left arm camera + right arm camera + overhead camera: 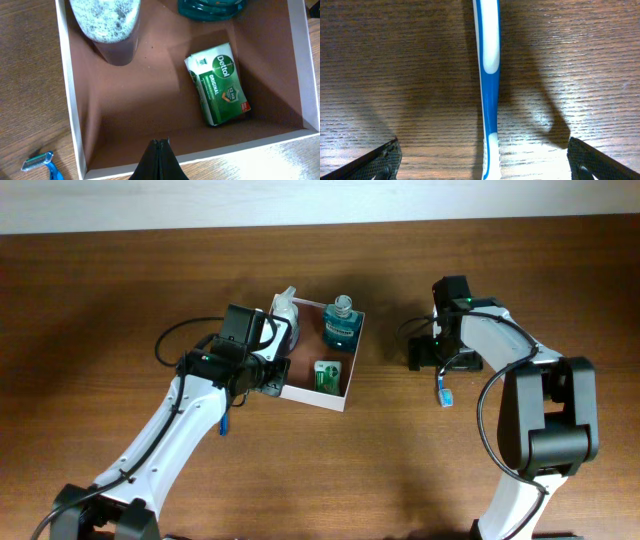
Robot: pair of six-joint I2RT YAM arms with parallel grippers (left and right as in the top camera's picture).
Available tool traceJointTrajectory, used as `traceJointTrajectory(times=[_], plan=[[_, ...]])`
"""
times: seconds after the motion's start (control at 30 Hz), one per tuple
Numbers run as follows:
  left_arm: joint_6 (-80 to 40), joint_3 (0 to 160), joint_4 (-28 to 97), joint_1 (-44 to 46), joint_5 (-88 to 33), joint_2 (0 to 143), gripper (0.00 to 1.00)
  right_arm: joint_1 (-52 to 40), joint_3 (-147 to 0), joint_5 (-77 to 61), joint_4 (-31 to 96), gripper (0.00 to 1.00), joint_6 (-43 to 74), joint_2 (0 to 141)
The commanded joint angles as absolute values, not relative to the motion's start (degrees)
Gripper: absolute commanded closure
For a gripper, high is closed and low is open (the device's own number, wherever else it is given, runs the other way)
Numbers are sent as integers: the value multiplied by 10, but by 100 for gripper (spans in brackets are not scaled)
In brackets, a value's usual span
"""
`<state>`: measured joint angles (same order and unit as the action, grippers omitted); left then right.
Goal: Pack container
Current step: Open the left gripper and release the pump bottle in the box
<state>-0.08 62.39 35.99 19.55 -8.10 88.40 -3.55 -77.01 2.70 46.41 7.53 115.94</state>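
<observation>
Container [313,396] holds soap bar [218,82] and mouthwash [340,326]; your left gripper [160,143] hangs clenched over it, right gripper [482,150] spread wide above the toothbrush [489,75].

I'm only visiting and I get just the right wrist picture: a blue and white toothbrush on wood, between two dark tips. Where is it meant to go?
Observer: Probably into the container, a shallow square box by the other arm. The toothbrush lies outside it.
Operator: Is anything in there yet?
Observer: Yes: a teal mouthwash bottle, a green soap bar and a white bottle.
Operator: And what is the other claw doing?
Observer: The left claw is shut with nothing in it, over one edge of the container.
</observation>
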Motion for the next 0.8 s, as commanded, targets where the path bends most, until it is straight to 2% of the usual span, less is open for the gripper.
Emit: traceJointTrajectory(times=[0.0,0.77], plan=[[-7,619,354,195,-80,882,100,-37,-750,45,466,1,75,1183],[-7,619,347,195,-44,933,99,-37,-750,45,466,1,75,1183]])
